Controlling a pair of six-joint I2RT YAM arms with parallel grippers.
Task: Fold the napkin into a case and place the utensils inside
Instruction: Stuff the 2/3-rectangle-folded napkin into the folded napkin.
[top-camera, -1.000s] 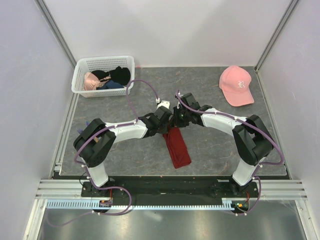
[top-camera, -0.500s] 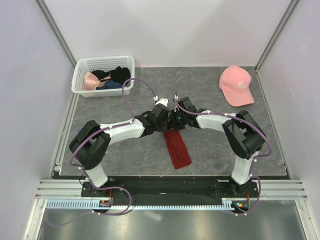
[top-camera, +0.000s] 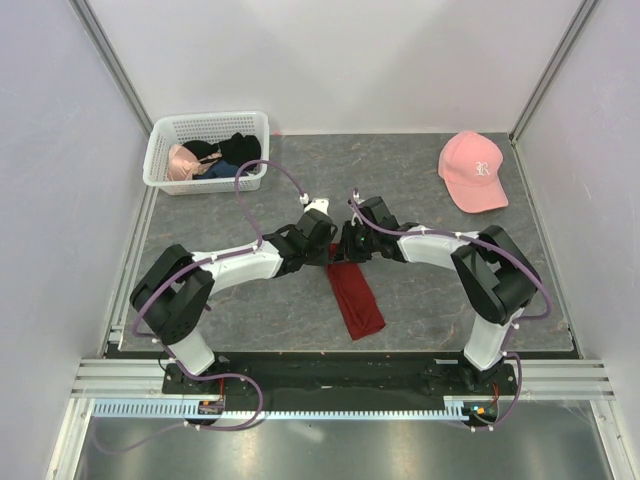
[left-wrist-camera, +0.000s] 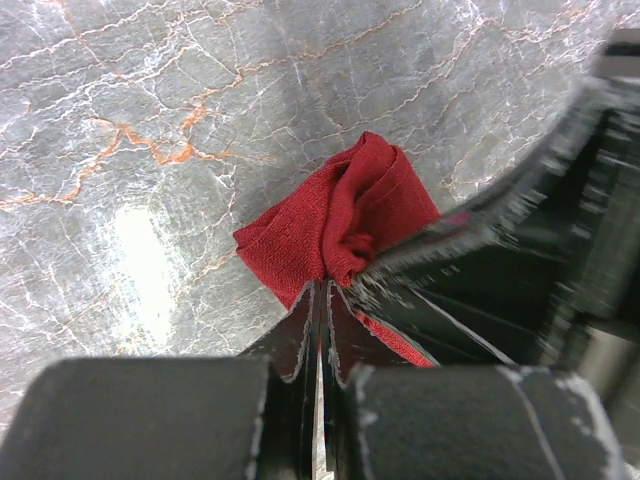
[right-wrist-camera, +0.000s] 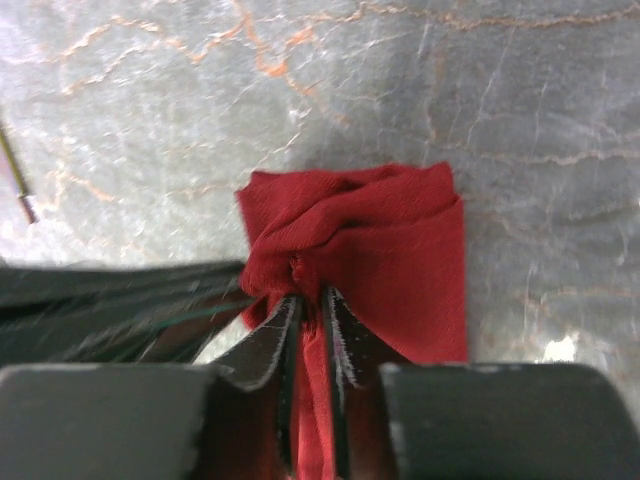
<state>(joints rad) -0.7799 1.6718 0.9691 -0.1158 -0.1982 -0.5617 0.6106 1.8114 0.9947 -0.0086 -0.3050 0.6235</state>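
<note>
1. Napkin (top-camera: 357, 300): folded to a narrow dark red strip, flat on the table (top-camera: 450, 300) at centre of the overhead frame; its long axis runs from an upper end, just below where the two arms meet, down and slightly right toward the lower edge.
2. Left gripper (left-wrist-camera: 322, 290): fingers pressed together; in the left wrist view the cloth bunches right at the tips, so I read it as nipping the strip's upper end.
3. Right gripper (right-wrist-camera: 311, 297): fingers stand a narrow slit apart; red cloth shows in the slit and puckers at the tips; I cannot tell whether it bites the cloth or only straddles it.
4. Key relation: both grippers sit side by side at that same upper end, the left one frame-left, the right one frame-right, nearly touching each other; the whole free length of the strip trails away from them toward the lower frame, untouched; neither arm is the nearer, both are at the end.
5. Judgement: the next fold would have to travel along that axis, upper end carried down-frame over the rest; uneven travel between the two would skew the strip; the puckered end looks likely to need flattening.
6. Utensils: none I can make out; a thin rod at the left edge of the right wrist view is too small to name; filling looks not yet begun.
</note>
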